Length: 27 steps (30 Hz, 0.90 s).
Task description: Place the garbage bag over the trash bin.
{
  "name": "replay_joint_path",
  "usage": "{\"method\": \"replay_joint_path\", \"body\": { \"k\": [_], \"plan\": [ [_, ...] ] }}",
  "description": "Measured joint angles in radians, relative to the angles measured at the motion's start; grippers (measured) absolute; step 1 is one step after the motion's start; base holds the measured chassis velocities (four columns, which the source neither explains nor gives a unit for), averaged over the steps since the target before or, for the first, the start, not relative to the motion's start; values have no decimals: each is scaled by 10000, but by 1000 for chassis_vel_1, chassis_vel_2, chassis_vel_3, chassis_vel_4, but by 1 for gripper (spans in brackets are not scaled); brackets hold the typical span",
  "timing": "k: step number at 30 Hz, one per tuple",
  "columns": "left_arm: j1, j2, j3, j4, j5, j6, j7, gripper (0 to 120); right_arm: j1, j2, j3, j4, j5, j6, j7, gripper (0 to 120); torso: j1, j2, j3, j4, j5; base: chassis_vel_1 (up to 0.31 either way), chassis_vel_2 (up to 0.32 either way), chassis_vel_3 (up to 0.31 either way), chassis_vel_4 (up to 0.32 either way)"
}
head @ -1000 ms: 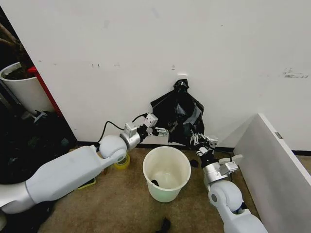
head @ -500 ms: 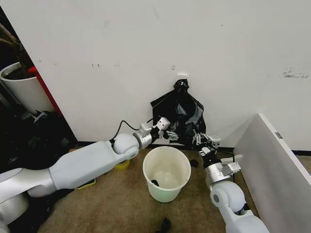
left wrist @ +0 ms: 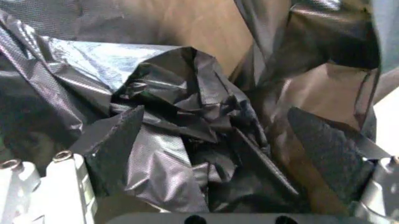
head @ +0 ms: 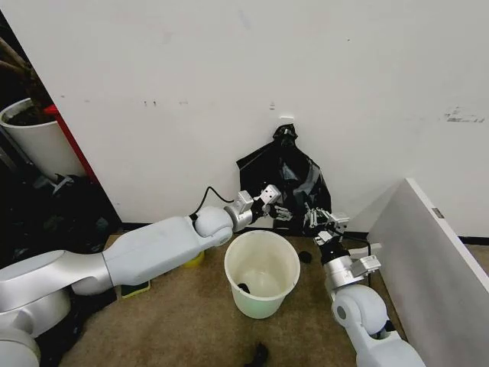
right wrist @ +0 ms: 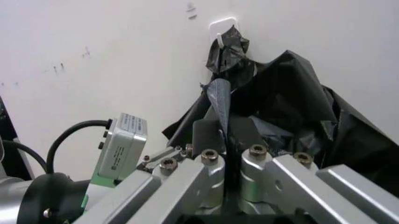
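The garbage bag (head: 294, 187), glossy crinkled black plastic, bulges against the wall under a knotted top hung on a white hook (head: 286, 122). The round white trash bin (head: 262, 302) stands open on the carpet just in front of it. My left gripper (head: 280, 212) reaches across above the bin's far rim; in the left wrist view it (left wrist: 215, 119) is open, with crumpled folds of the bag (left wrist: 181, 116) between its pads. My right gripper (head: 321, 221) is at the bag's lower right, shut on a thin strip of the bag (right wrist: 219, 100) in the right wrist view.
A small dark scrap (head: 242, 288) lies inside the bin. A slanted white panel (head: 435, 275) closes off the right side. A large white plant pot (head: 34, 145) and dark clutter stand at the left. A yellow roll (head: 195, 260) sits under my left arm.
My left arm has stretched to the right, bringing its gripper from the bag's left edge to the bag's lower part. The right gripper has stayed nearly in place.
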Motion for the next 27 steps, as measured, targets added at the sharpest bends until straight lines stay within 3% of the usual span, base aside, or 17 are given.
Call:
{"method": "replay_joint_path", "body": {
  "k": [8,18,27],
  "plan": [
    [1,137,-156,-382,-71,395,-337,88,2,41,34,-9,-9,-3,11,0,-2,0,0,4,-1,0,0,0,0],
    [-250,-497,-55,60,-465,1528,-580,84,-23,66,47,89,-19,-20,31,0,-1,0,0,-4,0,0,0,0,0],
    [-198,-812,-39,864,-471,1893,-800,46,-144,46,180,237,26,-34,44,0,-1,0,0,-1,-2,0,0,0,0]
  ]
}}
